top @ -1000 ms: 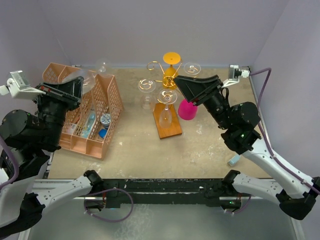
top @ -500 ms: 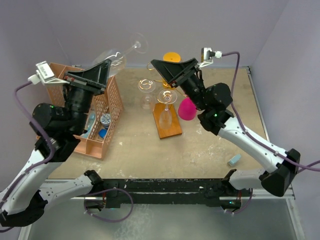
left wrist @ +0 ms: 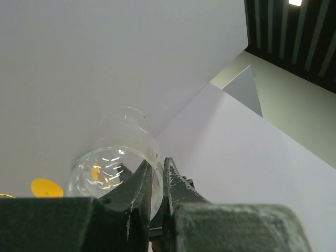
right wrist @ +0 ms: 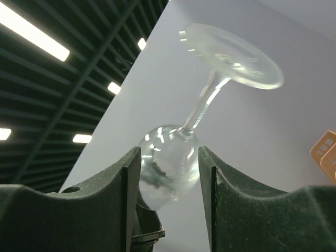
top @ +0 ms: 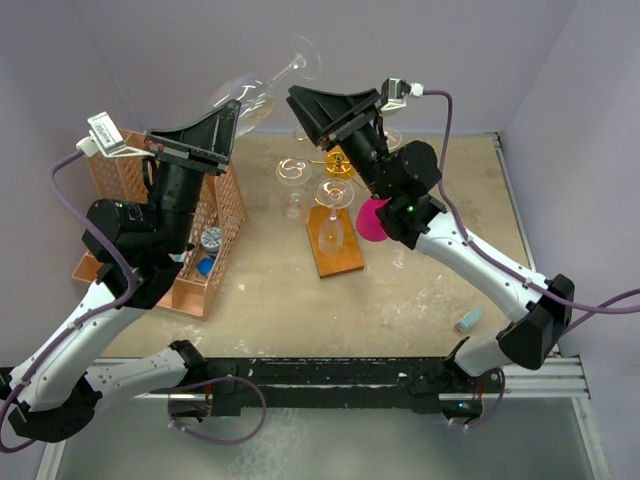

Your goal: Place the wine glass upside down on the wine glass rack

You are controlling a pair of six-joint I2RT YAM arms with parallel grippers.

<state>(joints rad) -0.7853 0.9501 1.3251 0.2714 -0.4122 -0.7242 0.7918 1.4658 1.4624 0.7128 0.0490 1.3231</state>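
So, where we're at rn. Our left claw is up in the air and nearly shut, pinching the wine glass by the wall of its bowl, right at the rim. On the left wrist cam one finger sits inside the bowl and the other outside, w/ the glass wall squeezed btw them. The glass sticks out ahead of that claw, tipped over sideways, stem and foot pointing up and away toward the back wall.

Our right claw is up there too, facing the left one, jaws roughly half open. On the right wrist cam the bowl shows in the gap btw its two fingers, w/ the foot higher up beyond them. We can't tell if those pads touch the glass. From the top cam the tips look just beside the bowl, and it's not clamped on anything afaict.

The wine glass rack stands on the table below the right claw, well under the held glass, and neither claw touches it. At least two other glasses hang upside down on its gold curls. A pink thing sits just beside the rack's wood base, under the right arm. The peach lattice organiser is down below the left claw.
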